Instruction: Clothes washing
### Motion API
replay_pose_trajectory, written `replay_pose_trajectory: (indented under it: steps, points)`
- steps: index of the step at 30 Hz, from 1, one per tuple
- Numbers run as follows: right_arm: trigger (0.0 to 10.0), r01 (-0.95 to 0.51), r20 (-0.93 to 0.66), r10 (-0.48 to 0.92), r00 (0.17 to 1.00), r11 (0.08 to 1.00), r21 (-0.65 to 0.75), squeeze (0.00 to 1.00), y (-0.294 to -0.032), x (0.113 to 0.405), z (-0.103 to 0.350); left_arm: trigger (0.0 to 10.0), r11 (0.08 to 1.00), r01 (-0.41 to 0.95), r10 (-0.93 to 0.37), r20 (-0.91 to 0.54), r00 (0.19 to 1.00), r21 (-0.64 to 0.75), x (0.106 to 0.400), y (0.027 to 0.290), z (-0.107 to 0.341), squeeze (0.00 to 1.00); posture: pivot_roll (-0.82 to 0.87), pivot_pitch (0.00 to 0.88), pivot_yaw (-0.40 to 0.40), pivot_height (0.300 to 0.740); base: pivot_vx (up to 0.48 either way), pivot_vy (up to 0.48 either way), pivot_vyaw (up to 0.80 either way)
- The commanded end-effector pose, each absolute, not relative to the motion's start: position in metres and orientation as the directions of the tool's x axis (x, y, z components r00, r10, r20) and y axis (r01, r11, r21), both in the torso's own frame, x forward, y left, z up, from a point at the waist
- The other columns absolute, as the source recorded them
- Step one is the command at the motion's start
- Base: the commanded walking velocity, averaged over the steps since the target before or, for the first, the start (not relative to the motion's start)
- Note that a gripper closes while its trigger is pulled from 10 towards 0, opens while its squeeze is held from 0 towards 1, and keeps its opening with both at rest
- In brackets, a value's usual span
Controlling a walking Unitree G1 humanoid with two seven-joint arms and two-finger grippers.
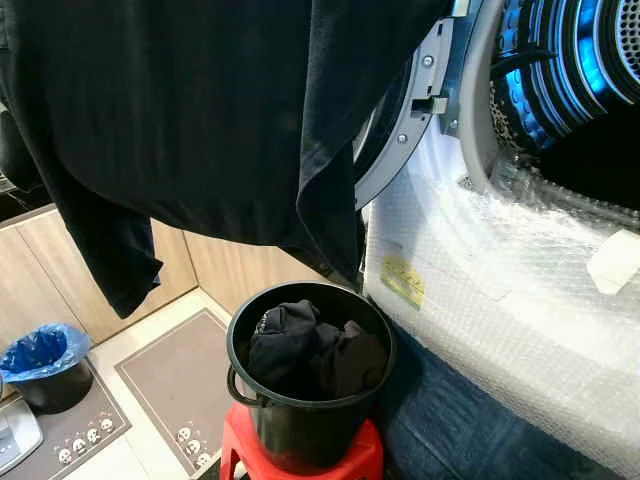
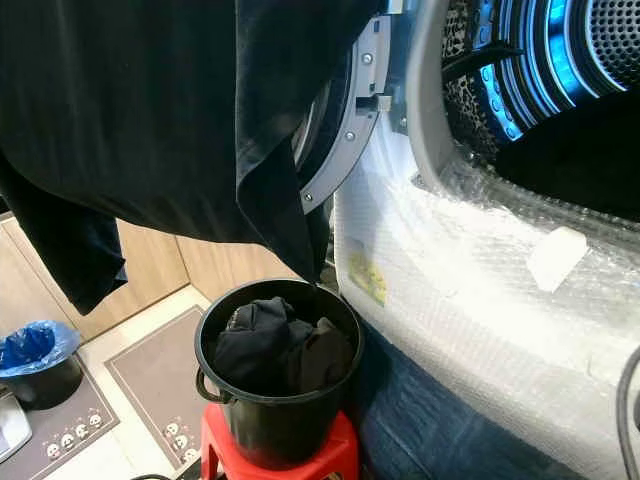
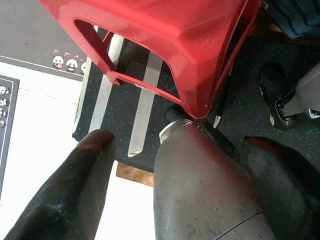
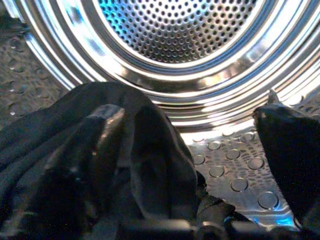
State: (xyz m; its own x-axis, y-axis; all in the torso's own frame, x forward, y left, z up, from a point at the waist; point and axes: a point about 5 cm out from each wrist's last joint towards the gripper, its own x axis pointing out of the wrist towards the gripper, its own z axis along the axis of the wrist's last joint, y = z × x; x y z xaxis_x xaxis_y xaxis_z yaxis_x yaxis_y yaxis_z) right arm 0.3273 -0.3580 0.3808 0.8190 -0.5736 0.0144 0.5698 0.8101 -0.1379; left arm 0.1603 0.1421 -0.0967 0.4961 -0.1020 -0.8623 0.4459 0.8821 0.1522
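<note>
A big black garment (image 1: 200,110) hangs across the top of the head views, running toward the washer's open drum (image 1: 590,50), which is lit blue. Inside the steel drum (image 4: 175,30), my right gripper (image 4: 200,165) is open. Black cloth (image 4: 100,160) lies behind one finger, and the other finger (image 4: 290,160) is bare. Below the washer door (image 1: 405,120), a black bucket (image 1: 300,430) with more dark clothes (image 1: 315,350) stands on a red stool (image 1: 350,462). My left gripper (image 3: 177,140) hangs open low beside the stool (image 3: 165,35).
Bubble wrap (image 1: 500,290) covers the washer's front. A small bin with a blue liner (image 1: 40,360) stands at the far left by wooden cabinets. Grey mats (image 1: 170,380) lie on the pale floor. A silver robot limb (image 3: 200,190) shows between the left fingers.
</note>
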Motion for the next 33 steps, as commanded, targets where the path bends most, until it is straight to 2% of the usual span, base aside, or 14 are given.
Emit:
replay_pose_trajectory:
  steps: [1,6,7,8,9,10,13,17,20,24,27,29,30,33]
  points:
    - [10.0,0.554,0.037,-0.554,0.832,0.824,-0.12,1.0,-0.355,0.32,0.388,10.0,0.87,0.474,-0.084,-0.906,0.414,0.136,0.14,0.148,-0.105,0.0,-0.15,0.0,0.018,0.74,0.0,0.0,0.0]
    - [10.0,0.487,0.086,-0.482,0.872,0.871,-0.058,1.0,-0.348,0.311,0.394,10.0,0.857,0.495,-0.09,-0.906,0.415,0.141,0.142,0.148,-0.104,0.0,-0.16,0.0,0.03,0.74,0.0,0.0,0.0]
    - [10.0,0.445,0.1,-0.44,0.892,0.895,-0.033,0.9,-0.343,0.31,0.394,10.0,0.855,0.499,-0.091,-0.905,0.415,0.143,0.143,0.148,-0.104,0.0,-0.17,0.0,0.033,0.74,0.0,0.0,0.0]
    - [10.0,0.416,0.109,-0.412,0.905,0.909,-0.017,0.9,-0.339,0.308,0.395,10.0,0.853,0.501,-0.092,-0.905,0.415,0.144,0.143,0.148,-0.104,0.0,-0.17,0.0,0.033,0.74,0.0,0.0,0.0]
    - [10.0,0.357,0.139,-0.353,0.925,0.934,-0.003,0.12,-0.332,0.306,0.395,10.0,0.852,0.504,-0.092,-0.905,0.415,0.144,0.144,0.148,-0.104,0.0,-0.17,0.0,0.037,0.74,0.0,0.0,0.0]
    - [10.0,0.305,0.167,-0.301,0.939,0.952,0.006,0.0,-0.326,0.304,0.395,10.0,0.851,0.505,-0.092,-0.905,0.415,0.145,0.144,0.147,-0.104,0.0,-0.17,0.0,0.037,0.74,0.0,0.0,0.0]
    - [10.0,0.148,0.215,-0.16,0.963,0.986,0.073,0.0,-0.313,0.296,0.39,10.0,0.849,0.508,-0.093,-0.905,0.416,0.147,0.144,0.147,-0.104,0.0,-0.17,0.0,0.037,0.74,0.0,0.0,0.0]
    - [10.0,0.03,0.291,-0.045,0.956,0.998,0.056,0.0,-0.3,0.286,0.384,10.0,0.847,0.509,-0.091,-0.904,0.417,0.15,0.145,0.148,-0.103,0.0,-0.17,0.0,0.04,0.74,0.0,0.0,0.0]
    - [10.0,-0.191,0.384,0.151,0.911,0.979,0.07,0.0,-0.284,0.276,0.376,10.0,0.846,0.51,-0.088,-0.904,0.419,0.154,0.146,0.148,-0.103,0.0,-0.17,0.0,0.041,0.74,0.0,0.0,0.0]
    - [10.0,-0.257,0.419,0.209,0.883,0.964,0.061,0.0,-0.279,0.271,0.37,10.0,0.846,0.51,-0.086,-0.903,0.421,0.157,0.147,0.148,-0.103,0.0,-0.16,0.0,0.041,0.74,0.0,0.0,0.0]
    - [10.0,-0.458,0.496,0.367,0.787,0.886,0.07,0.0,-0.265,0.258,0.344,10.0,0.844,0.51,-0.077,-0.902,0.426,0.168,0.148,0.149,-0.102,0.0,-0.16,0.0,0.043,0.74,0.0,0.0,0.0]
    - [10.0,-0.489,0.506,0.391,0.769,0.869,0.072,0.0,-0.263,0.256,0.341,10.0,0.844,0.509,-0.076,-0.902,0.426,0.169,0.148,0.149,-0.102,0.0,-0.16,0.0,0.043,0.74,0.0,0.0,0.0]
    - [10.0,-0.585,0.532,0.457,0.713,0.806,0.091,0.0,-0.256,0.249,0.332,10.0,0.846,0.505,-0.072,-0.902,0.426,0.171,0.148,0.149,-0.102,0.0,-0.15,0.0,0.043,0.74,0.0,0.0,0.0]
    - [10.0,-0.653,0.53,0.523,0.667,0.753,0.08,0.0,-0.248,0.244,0.321,10.0,0.847,0.503,-0.07,-0.902,0.427,0.172,0.149,0.15,-0.102,0.0,-0.15,0.0,0.043,0.74,0.0,0.0,0.0]
